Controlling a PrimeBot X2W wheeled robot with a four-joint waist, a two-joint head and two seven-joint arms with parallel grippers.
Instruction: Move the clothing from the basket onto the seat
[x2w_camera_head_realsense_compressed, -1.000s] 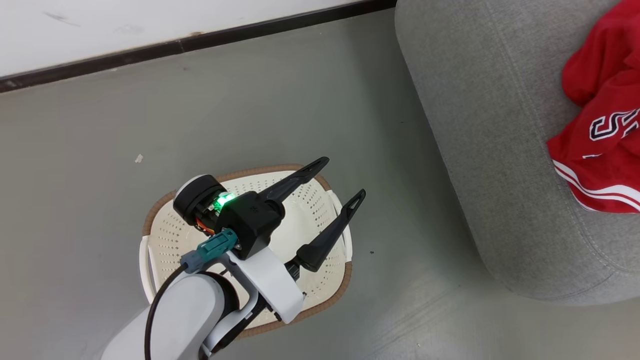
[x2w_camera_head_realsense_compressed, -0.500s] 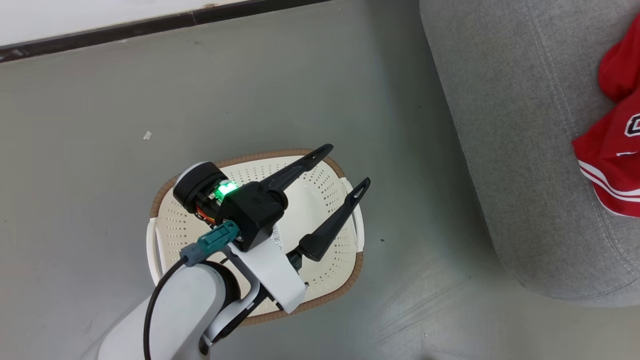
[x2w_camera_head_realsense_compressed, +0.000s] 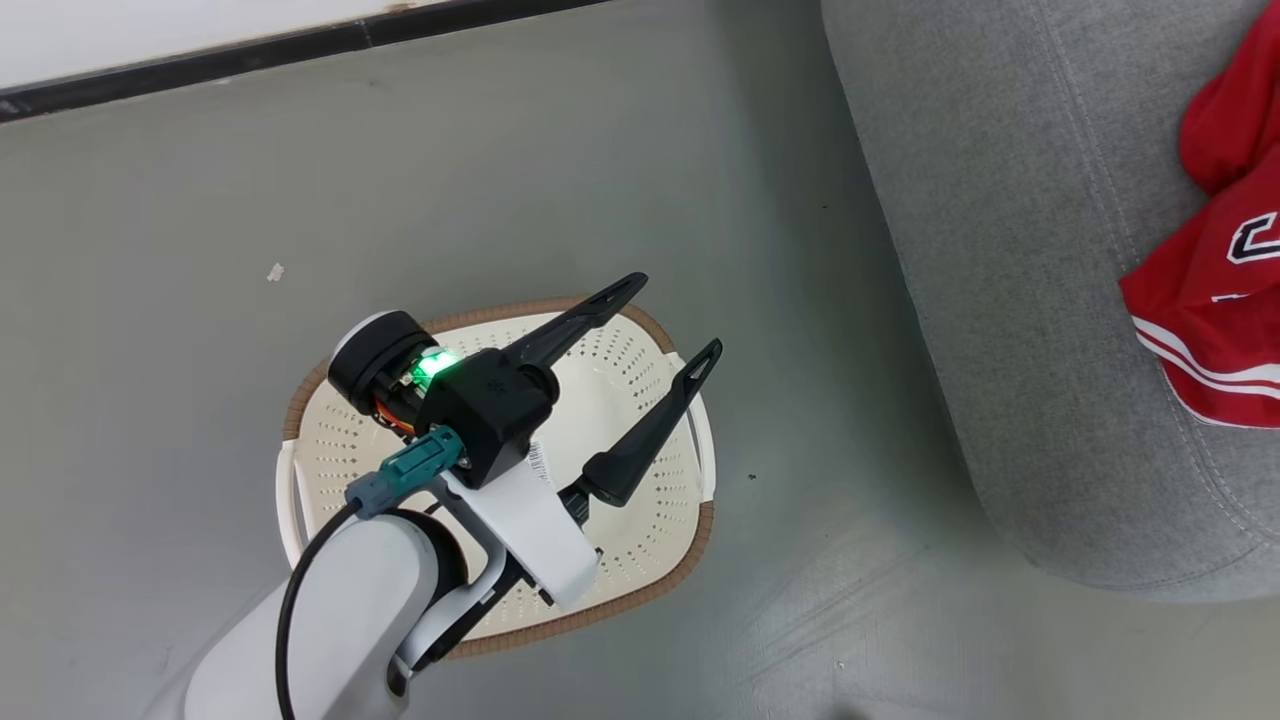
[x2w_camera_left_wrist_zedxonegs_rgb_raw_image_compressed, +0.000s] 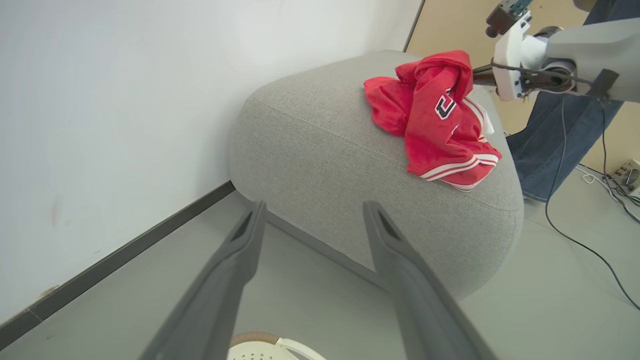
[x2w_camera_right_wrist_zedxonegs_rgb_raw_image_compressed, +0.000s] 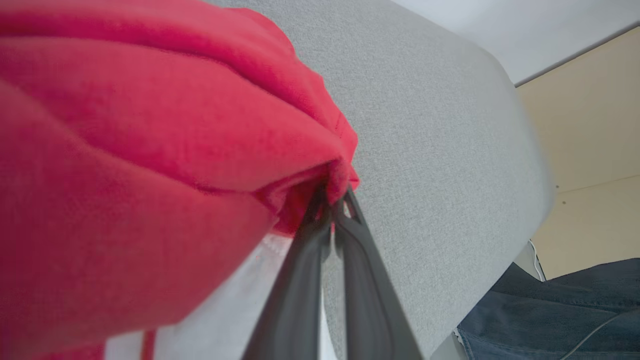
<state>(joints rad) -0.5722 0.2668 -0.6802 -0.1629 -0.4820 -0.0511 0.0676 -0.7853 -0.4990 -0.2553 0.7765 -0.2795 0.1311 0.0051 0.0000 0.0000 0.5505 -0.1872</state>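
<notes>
Head view shows the grey woven-fabric seat (x2w_camera_head_realsense_compressed: 1000, 300), rounded and seamed, carrying the crumpled red clothing (x2w_camera_head_realsense_compressed: 1210, 330) with its white-striped hem toward the rounded corner; the perforated oval basket (x2w_camera_head_realsense_compressed: 330, 470) sits on the floor; the left gripper (x2w_camera_head_realsense_compressed: 676, 314) hangs above it, spread wide and holding nothing, while the right gripper (x2w_camera_right_wrist_zedxonegs_rgb_raw_image_compressed: 334, 197) pinches a clothing fold

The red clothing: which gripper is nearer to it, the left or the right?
Right. The right gripper is shut on a fold of the clothing; the left gripper hangs open over the basket, far from it.
</notes>
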